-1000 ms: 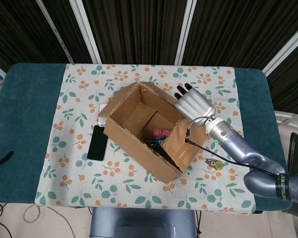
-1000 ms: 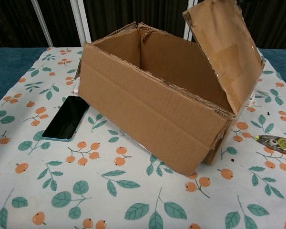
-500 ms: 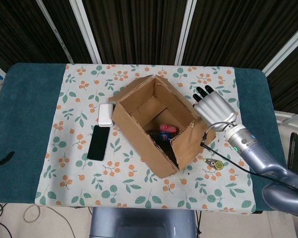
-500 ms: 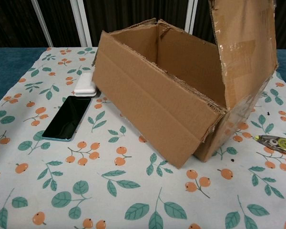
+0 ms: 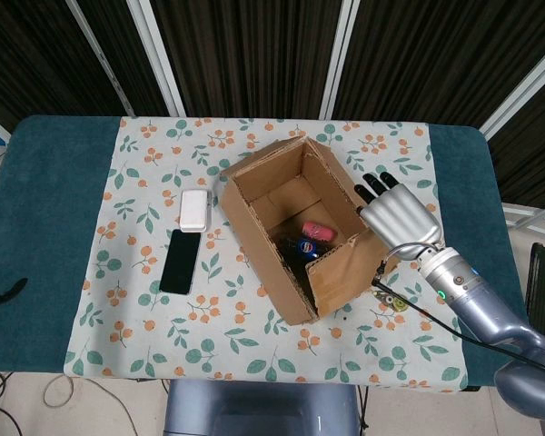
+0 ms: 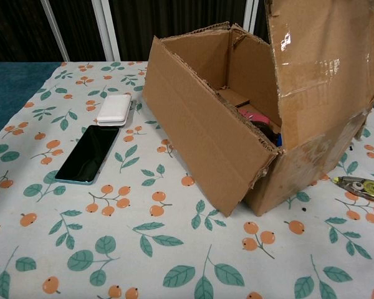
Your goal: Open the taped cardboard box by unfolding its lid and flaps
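While the right hand (image 5: 398, 216), fingers mostly curled and grasping nothing, rests against the cardboard box (image 5: 295, 227) mid-desk, press its upright end flap (image 6: 318, 75) outward gently; pushing hard would likely slide the box. Left hand mostly unseen

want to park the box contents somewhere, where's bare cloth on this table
Free: the near strip of the tablecloth in front of the phone and cardboard box; also the far left corner. Crowded: right of the box, where the right hand and tape dispenser sit.
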`<action>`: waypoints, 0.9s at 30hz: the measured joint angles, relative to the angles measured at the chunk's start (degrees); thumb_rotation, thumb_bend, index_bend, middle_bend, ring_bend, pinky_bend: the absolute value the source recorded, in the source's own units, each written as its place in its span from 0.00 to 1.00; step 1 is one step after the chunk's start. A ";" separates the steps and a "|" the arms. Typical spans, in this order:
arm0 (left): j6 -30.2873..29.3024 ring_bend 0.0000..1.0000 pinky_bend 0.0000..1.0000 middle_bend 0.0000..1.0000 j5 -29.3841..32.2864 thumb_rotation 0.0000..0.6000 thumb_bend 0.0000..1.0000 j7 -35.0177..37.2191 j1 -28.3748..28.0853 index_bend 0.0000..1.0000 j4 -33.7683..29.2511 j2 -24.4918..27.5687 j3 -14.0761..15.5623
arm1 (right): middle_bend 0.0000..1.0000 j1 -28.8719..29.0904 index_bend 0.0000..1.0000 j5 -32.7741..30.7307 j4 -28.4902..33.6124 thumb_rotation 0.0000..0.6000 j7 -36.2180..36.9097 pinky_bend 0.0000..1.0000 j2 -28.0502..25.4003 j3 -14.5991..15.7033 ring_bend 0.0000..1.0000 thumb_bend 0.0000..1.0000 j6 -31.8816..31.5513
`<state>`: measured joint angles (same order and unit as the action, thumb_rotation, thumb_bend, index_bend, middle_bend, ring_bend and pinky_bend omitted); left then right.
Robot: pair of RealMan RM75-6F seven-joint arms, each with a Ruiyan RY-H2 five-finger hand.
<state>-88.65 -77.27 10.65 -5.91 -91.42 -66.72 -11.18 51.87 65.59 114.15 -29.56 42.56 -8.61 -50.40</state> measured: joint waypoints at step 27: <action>-0.42 0.00 0.03 0.00 -1.45 1.00 0.10 -0.68 0.16 0.00 0.13 -0.41 0.43 | 0.22 -8.15 0.50 7.08 8.10 1.00 4.20 0.24 -10.62 -0.49 0.14 1.00 -3.23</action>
<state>-89.07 -78.71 9.97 -5.76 -91.29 -67.13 -10.75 43.72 72.67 122.25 -25.36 31.94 -9.09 -53.63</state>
